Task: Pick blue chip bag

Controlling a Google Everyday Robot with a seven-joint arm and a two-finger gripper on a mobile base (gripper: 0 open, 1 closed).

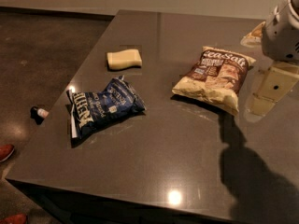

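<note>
The blue chip bag (105, 107) lies flat on the dark grey table (163, 162), near its left edge, with white block lettering and a white edge on its left side. My gripper (274, 88) hangs at the far right of the view under the white arm housing (282, 31), well above the table. It is to the right of the cream-and-brown Sea Salt bag (216, 77) and far from the blue bag, holding nothing that I can see.
A small pale yellow block (124, 59) lies behind the blue bag. A small bottle (39, 112) and red shoes (5, 152) are on the floor to the left. The arm's shadow falls on the table's front right.
</note>
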